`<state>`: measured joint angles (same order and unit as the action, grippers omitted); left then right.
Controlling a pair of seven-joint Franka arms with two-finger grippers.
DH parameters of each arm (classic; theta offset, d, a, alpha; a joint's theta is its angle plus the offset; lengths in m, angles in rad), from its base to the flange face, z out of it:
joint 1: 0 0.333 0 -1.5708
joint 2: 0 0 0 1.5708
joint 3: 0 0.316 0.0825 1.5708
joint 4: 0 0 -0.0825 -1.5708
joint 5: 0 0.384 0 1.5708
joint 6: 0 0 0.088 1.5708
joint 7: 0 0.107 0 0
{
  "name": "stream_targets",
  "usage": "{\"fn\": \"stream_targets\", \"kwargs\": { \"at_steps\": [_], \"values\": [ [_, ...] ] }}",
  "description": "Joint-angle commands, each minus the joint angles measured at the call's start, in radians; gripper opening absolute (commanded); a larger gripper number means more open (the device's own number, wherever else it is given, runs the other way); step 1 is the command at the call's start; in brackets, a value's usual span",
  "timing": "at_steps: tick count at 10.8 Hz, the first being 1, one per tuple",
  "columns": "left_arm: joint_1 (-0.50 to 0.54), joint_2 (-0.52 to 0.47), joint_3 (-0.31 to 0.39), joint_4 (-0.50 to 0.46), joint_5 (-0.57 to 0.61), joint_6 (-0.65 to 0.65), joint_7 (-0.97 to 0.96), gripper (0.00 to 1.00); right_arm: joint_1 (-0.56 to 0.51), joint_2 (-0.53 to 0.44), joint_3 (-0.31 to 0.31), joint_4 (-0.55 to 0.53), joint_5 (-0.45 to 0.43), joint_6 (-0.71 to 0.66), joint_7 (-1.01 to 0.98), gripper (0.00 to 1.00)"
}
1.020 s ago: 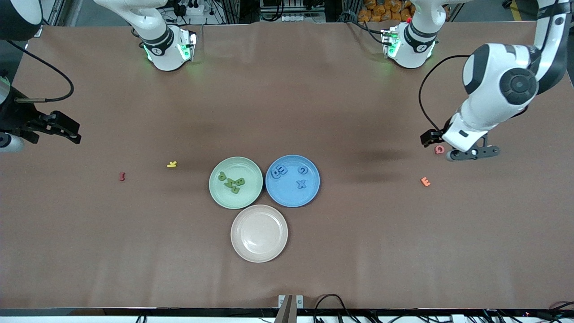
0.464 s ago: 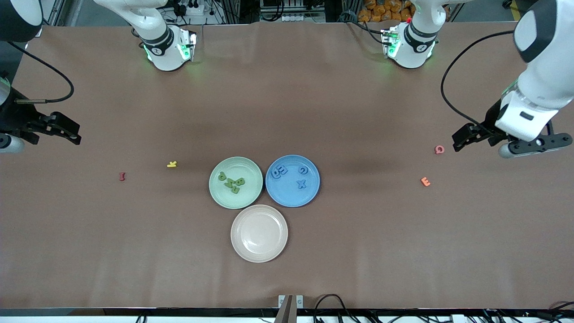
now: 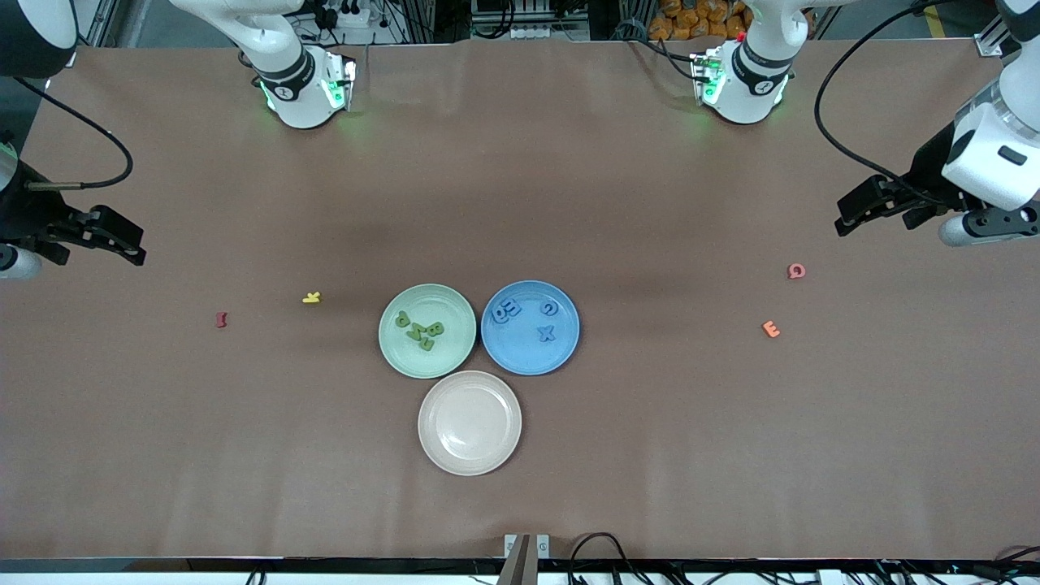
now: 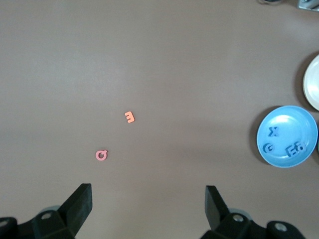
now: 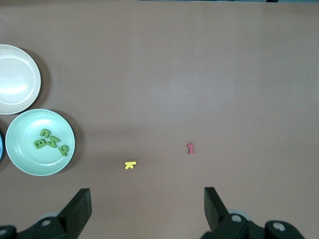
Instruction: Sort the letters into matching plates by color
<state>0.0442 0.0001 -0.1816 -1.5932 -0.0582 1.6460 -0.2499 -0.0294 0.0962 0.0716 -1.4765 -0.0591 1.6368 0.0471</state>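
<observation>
Landmark: the green plate (image 3: pixel 427 331), near the middle of the table (image 3: pixel 520 179).

Green plate holds 4 green letters (image 3: pixel 421 329), bunched together near its centre; the right wrist view shows the same cluster (image 5: pixel 50 140) inside the green plate (image 5: pixel 30 159).

Blue plate (image 3: pixel 530 327) sits just beside the green plate, toward the left arm's end of the table, rims almost touching. It holds 4 blue letters (image 3: pixel 546 333): 2 overlapping at the edge closest to the green plate, 1 round one, and an X. Left wrist view confirms them (image 4: pixel 272 132) in the blue plate (image 4: pixel 294 122).

Cream plate (image 3: pixel 470 422) lies nearer the front camera than the green plate, just beside both coloured plates, nothing in it.

Loose letters on the table: yellow letter (image 3: pixel 311 297) and red letter (image 3: pixel 220 320), both toward the right arm's end from the green plate, the red one the more distant. Orange letter (image 3: pixel 770 329) and pink letter (image 3: pixel 796 270) are well apart from the green plate, toward the left arm's end.

Left gripper (image 3: pixel 873 205): up over bare table at the left arm's end, well away from the green plate, fingers (image 4: pixel 79 204) spread wide, nothing between them.

Right gripper (image 3: pixel 110 236): over the right arm's end of the table, fingers (image 5: pixel 79 206) likewise apart, holding nothing.
</observation>
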Motion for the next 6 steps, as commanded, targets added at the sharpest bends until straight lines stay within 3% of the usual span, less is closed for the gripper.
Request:
{"fn": "stream_targets", "kwargs": {
  "at_steps": [1, 6],
  "values": [
    [-0.007, -0.003, 0.034, 0.059, -0.009, -0.055, 0.100, 1.00, -0.020, 0.002, 0.016, 0.007, 0.007, -0.006, 0.000, 1.00],
    [-0.006, -0.006, 0.045, 0.084, 0.070, -0.055, 0.176, 1.00, -0.018, 0.002, 0.013, 0.005, 0.007, -0.008, 0.002, 1.00]
  ]
}}
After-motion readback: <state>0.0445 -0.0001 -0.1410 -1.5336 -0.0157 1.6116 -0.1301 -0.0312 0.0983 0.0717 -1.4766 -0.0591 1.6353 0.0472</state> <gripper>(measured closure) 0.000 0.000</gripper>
